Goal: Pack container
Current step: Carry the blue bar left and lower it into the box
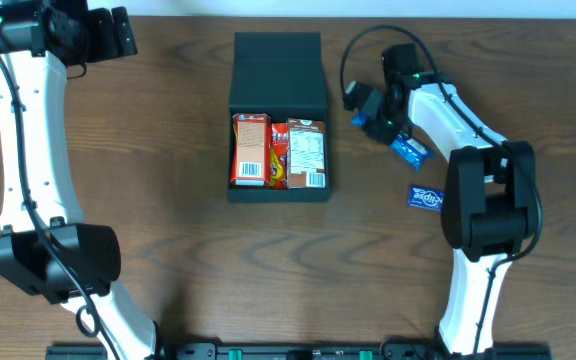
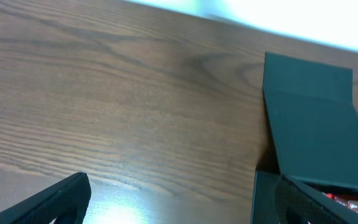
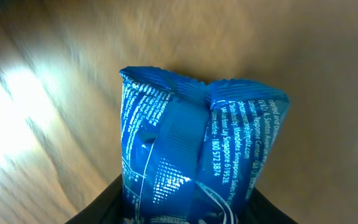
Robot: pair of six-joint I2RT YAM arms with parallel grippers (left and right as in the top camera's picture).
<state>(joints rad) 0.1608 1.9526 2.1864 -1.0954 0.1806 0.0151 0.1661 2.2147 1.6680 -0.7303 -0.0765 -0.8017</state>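
The container (image 1: 278, 70) is a dark green-black box in the middle of the table, its flap lid folded back. Inside it stand orange-red snack cartons (image 1: 251, 148) and a brown-labelled pack (image 1: 306, 152). My right gripper (image 1: 396, 135) hangs to the right of the box, shut on a blue snack packet (image 1: 411, 152). That blue packet (image 3: 191, 155) fills the right wrist view, pinched between the dark fingers. My left gripper (image 1: 118, 35) is at the far left, open and holding nothing. Its fingers (image 2: 55, 202) frame bare wood, with the container's lid (image 2: 316, 124) to the right.
A second blue packet (image 1: 425, 198) lies flat on the table beside the right arm's upper link. The right arm's cable (image 1: 353, 50) loops above the gripper, near the container's right rear corner. The table's far edge runs just behind the lid.
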